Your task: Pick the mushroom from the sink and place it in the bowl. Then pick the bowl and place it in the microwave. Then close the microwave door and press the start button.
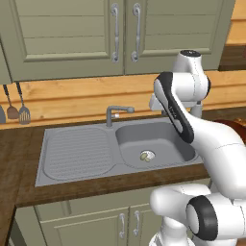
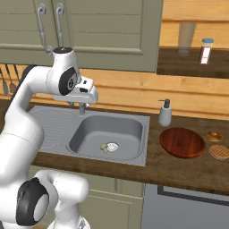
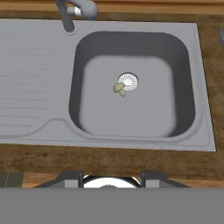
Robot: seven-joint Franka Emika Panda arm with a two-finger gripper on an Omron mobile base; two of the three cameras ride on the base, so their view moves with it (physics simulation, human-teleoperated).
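While the two-finger gripper [image 3: 111, 175] hovers apart and empty | small pale cream mushroom [image 3: 119, 89] touches round metal drain [image 3: 128, 81] | risk: fingers skid off drain, knocking it across deep grey sink [image 3: 197, 87]

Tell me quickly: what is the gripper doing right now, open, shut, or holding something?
Gripper: open and empty, fingers apart, high above the sink; the mushroom lies in the basin by the drain.

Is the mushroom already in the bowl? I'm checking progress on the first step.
No, the mushroom lies on the sink floor beside the drain, while the bowl sits empty on the counter.
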